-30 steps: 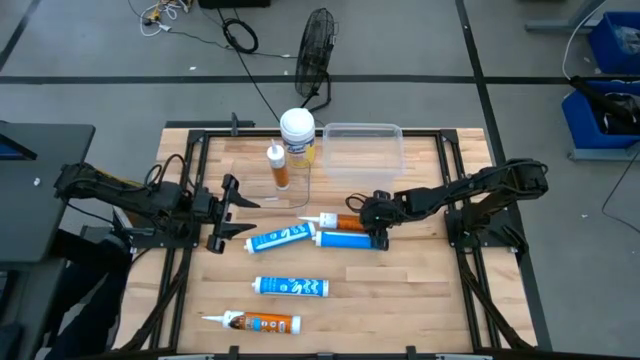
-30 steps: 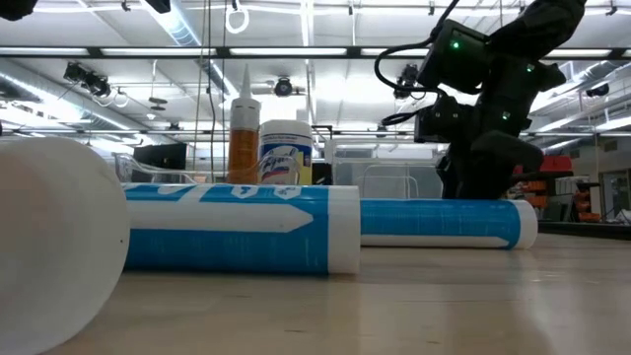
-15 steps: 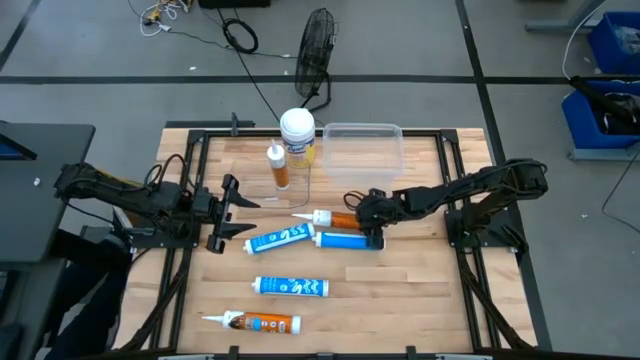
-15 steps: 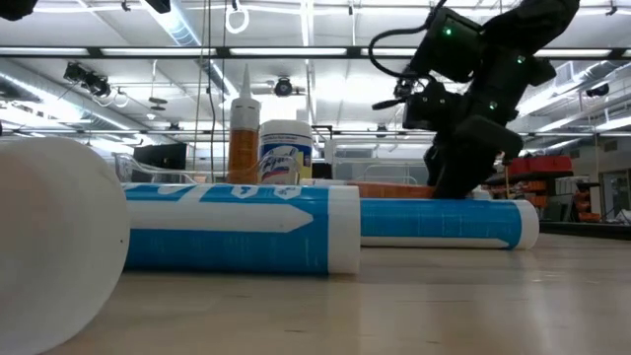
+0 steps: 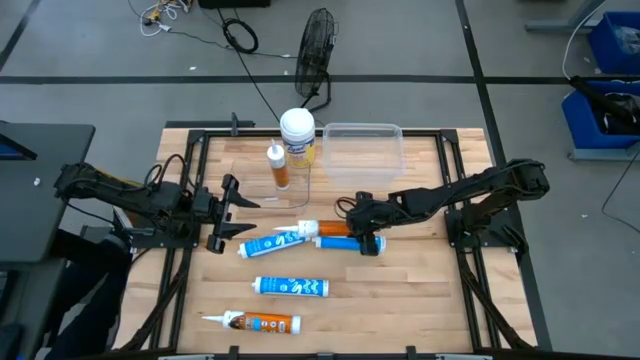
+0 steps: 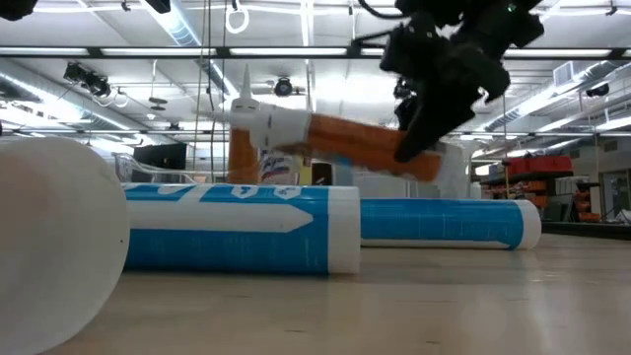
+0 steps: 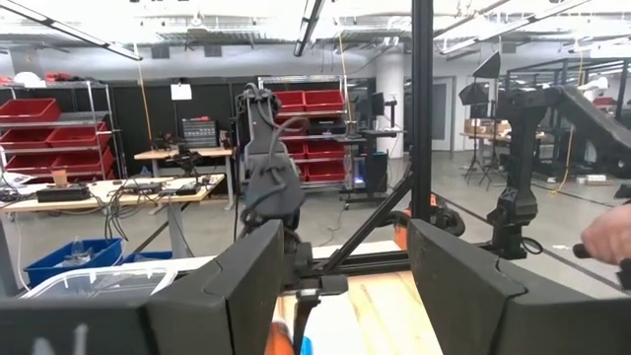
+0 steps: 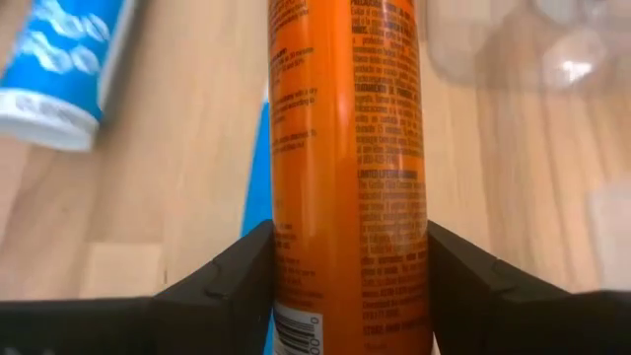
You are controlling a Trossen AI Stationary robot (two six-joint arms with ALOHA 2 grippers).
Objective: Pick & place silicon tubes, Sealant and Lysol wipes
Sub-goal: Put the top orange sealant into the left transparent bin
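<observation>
Gripping an orange sealant tube (image 6: 345, 143) clear of the table in the right gripper (image 5: 358, 222), near the upright Lysol wipes (image 5: 297, 135); left gripper (image 5: 228, 212) spread open, waiting farther off.

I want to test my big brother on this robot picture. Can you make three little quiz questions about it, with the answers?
1. True or false: the right gripper holds an orange tube up off the table.
2. Which thing stands upright next to the clear bin? A) the Lysol wipes B) a blue tube C) a fan
3. Fill in: the left gripper holds ____.

Key
1. True. The low view shows the tube in the air, and the right wrist view shows the gripper shut on it.
2. A.
3. Nothing. It is open at the table's left side.
</observation>
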